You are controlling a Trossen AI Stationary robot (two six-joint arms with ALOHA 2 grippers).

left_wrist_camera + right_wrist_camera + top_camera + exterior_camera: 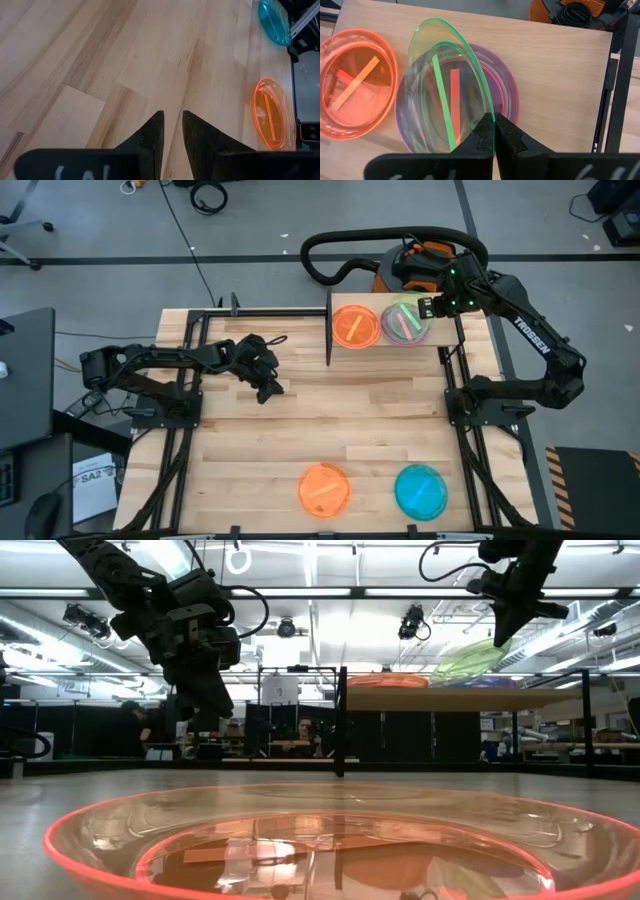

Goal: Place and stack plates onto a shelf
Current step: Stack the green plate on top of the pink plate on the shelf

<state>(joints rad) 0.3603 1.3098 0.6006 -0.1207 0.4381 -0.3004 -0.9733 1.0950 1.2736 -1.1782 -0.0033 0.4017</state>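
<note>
Robotics lab, grey taped floor (300,220), ceiling strip lights (330,592), dark equipment racks (60,730), seated person (305,735) at twelve o'clock beyond the plank tabletop (320,420)

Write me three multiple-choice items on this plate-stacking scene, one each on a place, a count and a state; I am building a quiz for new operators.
1. Where is the green plate?
A. On the tabletop near the blue plate
B. Tilted above the stack on the shelf, in the right claw
C. Under the left claw

2. How many plates lie on the tabletop, off the shelf?
A. Two
B. Four
C. None

3. What is the left claw doing?
A. Gripping an orange plate
B. Pressing on the shelf
C. Holding nothing, above bare wood

Key: 1 B, the right wrist view shows its rim pinched between the fingers. 2 A, one orange plate and one blue plate. 3 C, only planks show past its fingers.
</note>
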